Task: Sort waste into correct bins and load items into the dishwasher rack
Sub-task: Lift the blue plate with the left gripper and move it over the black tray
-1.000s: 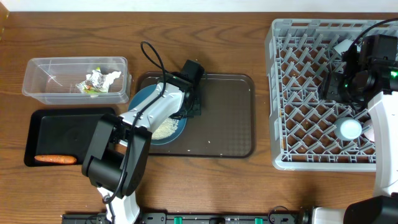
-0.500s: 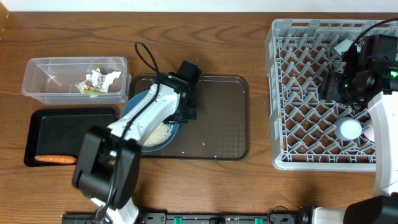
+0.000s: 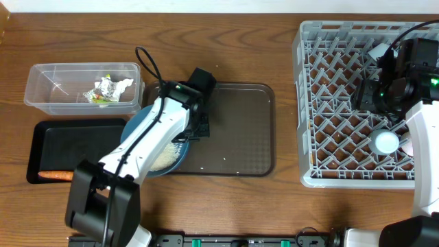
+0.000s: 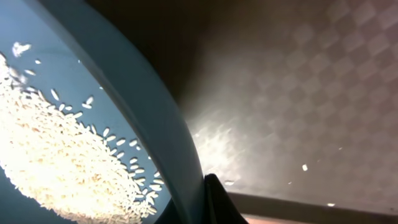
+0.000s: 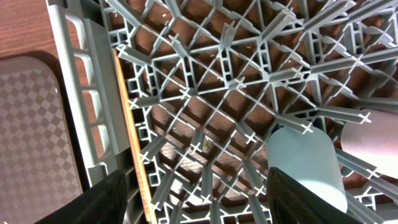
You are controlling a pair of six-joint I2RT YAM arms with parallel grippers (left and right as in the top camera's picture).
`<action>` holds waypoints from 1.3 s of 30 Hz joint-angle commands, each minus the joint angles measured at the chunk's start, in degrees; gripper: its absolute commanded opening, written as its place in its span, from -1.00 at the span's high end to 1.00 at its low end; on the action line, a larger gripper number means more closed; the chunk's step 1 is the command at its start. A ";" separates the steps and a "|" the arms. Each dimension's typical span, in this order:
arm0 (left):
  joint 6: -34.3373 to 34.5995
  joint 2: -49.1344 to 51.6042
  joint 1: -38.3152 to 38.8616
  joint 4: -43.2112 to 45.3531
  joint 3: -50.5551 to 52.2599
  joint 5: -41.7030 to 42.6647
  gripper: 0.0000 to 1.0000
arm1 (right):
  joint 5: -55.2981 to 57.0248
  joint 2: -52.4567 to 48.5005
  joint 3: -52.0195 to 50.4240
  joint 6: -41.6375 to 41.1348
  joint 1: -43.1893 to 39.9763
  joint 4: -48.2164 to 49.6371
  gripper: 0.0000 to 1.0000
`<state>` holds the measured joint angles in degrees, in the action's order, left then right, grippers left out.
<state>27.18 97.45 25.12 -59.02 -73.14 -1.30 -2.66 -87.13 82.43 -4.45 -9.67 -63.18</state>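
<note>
left wrist view, rice (image 4: 62, 155) on plate (image 4: 62, 37), overhead only, carrot (image 3: 53, 175) in black tray (image 3: 68, 140)

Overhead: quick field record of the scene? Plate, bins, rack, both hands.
plate: rice on it, overhanging brown tray's left edge
left hand: shut on plate rim
tub: foil and wrapper scraps inside
black tray: carrot inside
rack: blue cup inside
right hand: open, empty, over rack
</note>
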 commanded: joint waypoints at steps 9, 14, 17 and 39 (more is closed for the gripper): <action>-2.21 -7.82 -6.91 -1.64 -1.38 -3.61 0.88 | -0.17 0.13 0.28 0.74 -0.02 -0.90 -0.34; -7.91 -10.16 -14.99 -0.70 -1.38 2.62 0.88 | -0.17 0.13 0.28 0.72 -0.02 -1.66 -0.34; -11.30 -10.25 -20.55 0.13 -1.36 8.24 0.88 | -0.17 0.13 0.28 0.70 -0.02 -2.14 -0.33; -18.78 -10.23 -55.71 5.33 -1.22 50.05 0.88 | -0.15 0.13 0.28 0.70 -0.02 -3.15 -0.33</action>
<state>9.98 87.96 -27.75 -53.60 -73.14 39.79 -2.66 -87.13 82.43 -4.45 -9.67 -66.22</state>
